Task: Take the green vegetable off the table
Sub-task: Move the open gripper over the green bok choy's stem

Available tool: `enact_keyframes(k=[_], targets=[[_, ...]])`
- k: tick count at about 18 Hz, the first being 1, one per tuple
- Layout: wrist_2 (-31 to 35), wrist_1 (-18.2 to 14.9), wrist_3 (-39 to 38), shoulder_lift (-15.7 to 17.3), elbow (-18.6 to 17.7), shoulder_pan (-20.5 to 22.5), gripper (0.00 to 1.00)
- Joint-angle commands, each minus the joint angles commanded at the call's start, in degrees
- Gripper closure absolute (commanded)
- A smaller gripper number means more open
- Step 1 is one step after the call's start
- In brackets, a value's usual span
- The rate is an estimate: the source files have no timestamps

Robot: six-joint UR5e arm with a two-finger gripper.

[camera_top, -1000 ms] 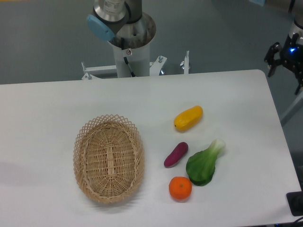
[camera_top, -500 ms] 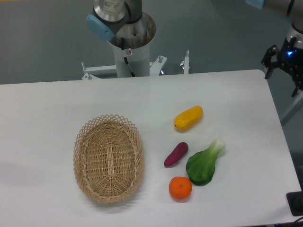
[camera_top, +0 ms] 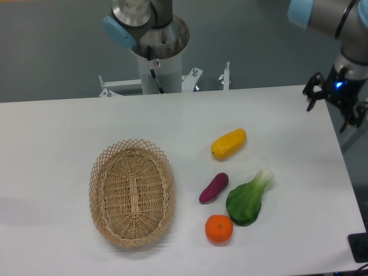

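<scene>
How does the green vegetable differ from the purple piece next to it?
The green vegetable is clearly bigger and wider than the purple piece. It is two-toned, a dark green leaf with a pale stem, while the purple piece is one colour. It flares broad at the leaf; the purple piece is slim and rounded. Both lie flat on the table, slanting the same way.

Green vegetable [camera_top: 248, 198] open above and right — orange [camera_top: 219, 228], purple piece [camera_top: 214, 187] crowd left side.
</scene>
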Motion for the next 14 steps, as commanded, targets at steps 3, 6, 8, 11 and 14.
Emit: enact_keyframes(k=[3, 6, 8, 11, 14], targets=[[-0.1, 4.0, -4.3, -2.2, -1.7, -2.3, 0.0], [-0.1, 9.6, -5.4, -3.6, -5.3, -3.5, 0.0], [-0.2, 14.8, -5.2, -3.7, -8.3, -3.6, 0.0], [-0.2, 17.2, -5.5, -4.2, -10.6, -4.8, 0.0], [0.0, 17.5, -5.6, -4.8, -11.9, -5.7, 0.0]])
